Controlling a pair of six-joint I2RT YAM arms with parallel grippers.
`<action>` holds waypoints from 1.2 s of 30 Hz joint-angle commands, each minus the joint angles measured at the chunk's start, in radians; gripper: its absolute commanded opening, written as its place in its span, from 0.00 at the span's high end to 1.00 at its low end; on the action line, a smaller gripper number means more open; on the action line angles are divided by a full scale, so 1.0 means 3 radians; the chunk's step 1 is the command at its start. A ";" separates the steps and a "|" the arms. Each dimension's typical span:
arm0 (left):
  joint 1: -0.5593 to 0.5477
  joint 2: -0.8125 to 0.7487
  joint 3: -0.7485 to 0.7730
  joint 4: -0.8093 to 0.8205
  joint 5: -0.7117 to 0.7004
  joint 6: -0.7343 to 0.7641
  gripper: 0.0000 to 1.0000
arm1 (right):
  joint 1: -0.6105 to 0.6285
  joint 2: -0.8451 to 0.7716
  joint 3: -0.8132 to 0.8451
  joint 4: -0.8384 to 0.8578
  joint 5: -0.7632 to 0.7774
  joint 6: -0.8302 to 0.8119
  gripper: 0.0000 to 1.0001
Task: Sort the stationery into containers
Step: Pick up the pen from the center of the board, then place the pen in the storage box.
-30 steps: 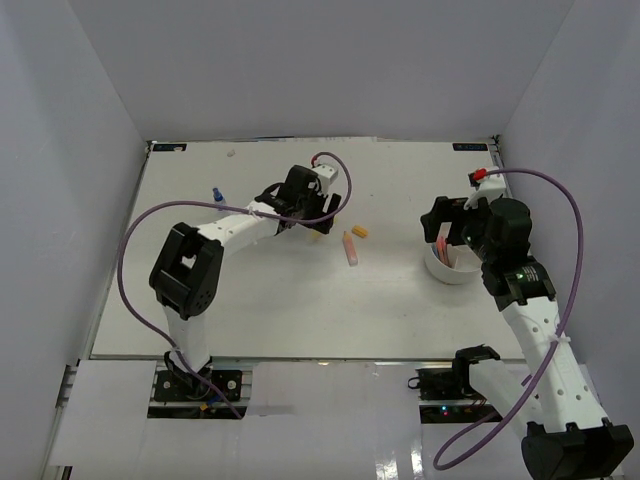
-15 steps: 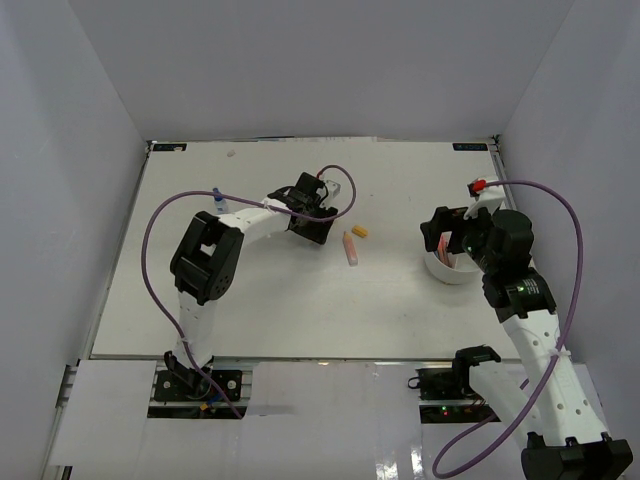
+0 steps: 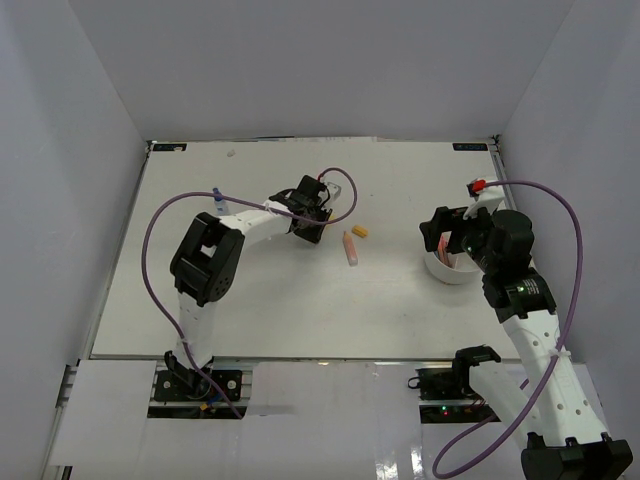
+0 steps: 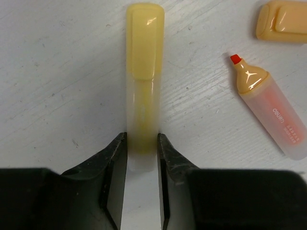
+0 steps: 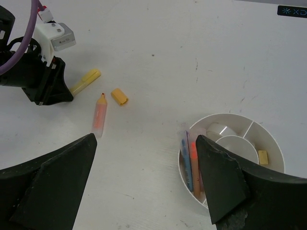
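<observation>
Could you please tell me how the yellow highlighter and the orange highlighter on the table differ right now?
The yellow highlighter is capped; the orange highlighter is uncapped, tip bare, its cap lying apart. The yellow one is gripped between the jaws of the left gripper; the orange one lies free. Both lie flat on the table.

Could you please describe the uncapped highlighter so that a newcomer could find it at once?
On the white table, look between the left claw and the round tub. The orange highlighter lies there; unlike the yellow highlighter in that claw, it is uncapped, red tip bare, with its cap lying beside it.
</observation>
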 commanded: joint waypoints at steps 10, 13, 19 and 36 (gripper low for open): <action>-0.0140 -0.0729 -0.0565 0.0286 -0.0081 0.0049 0.92 | -0.0015 0.0086 0.0046 0.0336 -0.0742 0.0183 0.10; -0.0196 -0.1143 -0.0815 0.0689 -0.0030 0.0147 0.92 | -0.0015 0.0250 0.0169 0.0347 -0.0973 0.0296 0.10; -0.0263 -0.1941 -0.1455 0.1370 0.0379 0.0520 0.93 | 0.0036 0.0694 0.0476 0.0321 -0.1439 0.0694 0.10; -0.0457 -0.2704 -0.2094 0.2025 0.0487 0.0919 0.93 | 0.1058 0.1702 0.1294 0.0439 -0.1030 0.1114 0.05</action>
